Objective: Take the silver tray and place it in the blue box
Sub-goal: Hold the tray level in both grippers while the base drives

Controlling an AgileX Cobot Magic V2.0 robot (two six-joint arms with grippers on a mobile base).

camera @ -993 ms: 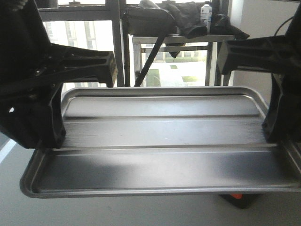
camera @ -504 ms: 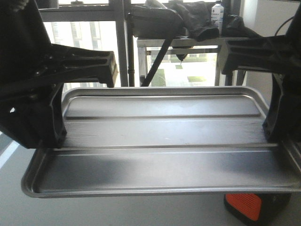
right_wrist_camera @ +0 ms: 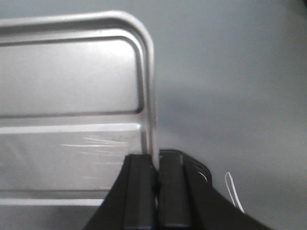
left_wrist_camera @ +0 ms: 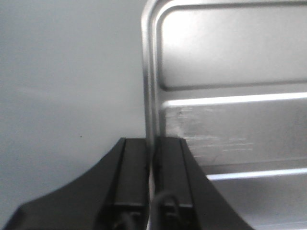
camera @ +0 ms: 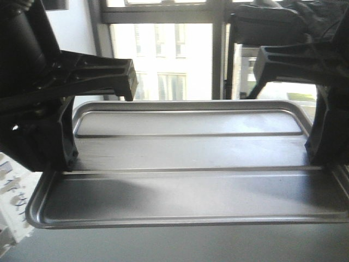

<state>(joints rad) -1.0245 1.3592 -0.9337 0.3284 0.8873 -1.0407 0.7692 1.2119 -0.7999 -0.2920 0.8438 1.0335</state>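
Note:
The silver tray (camera: 185, 185) is held level in the air between both arms and fills the front view, its two long ridges running left to right. My left gripper (camera: 61, 162) is shut on the tray's left rim; in the left wrist view its black fingers (left_wrist_camera: 133, 175) pinch the rim of the tray (left_wrist_camera: 230, 120) from both sides. My right gripper (camera: 322, 158) is shut on the right rim, and the right wrist view shows its fingers (right_wrist_camera: 173, 191) clamped on the edge of the tray (right_wrist_camera: 72, 96). The blue box is out of view.
A bright window with dark frame posts (camera: 218, 54) stands straight ahead. A dark object (camera: 262, 24) sits at the upper right. White paper-like material (camera: 11, 202) lies at the lower left. Grey floor (left_wrist_camera: 67, 96) lies beneath the tray; a white cord loop (right_wrist_camera: 232, 189) lies at its right.
The background has slid rightward behind the tray: the table is now partly in view at the right edge and the orange-black object below is gone, a window now faces me. Both grips on the tray are unchanged.

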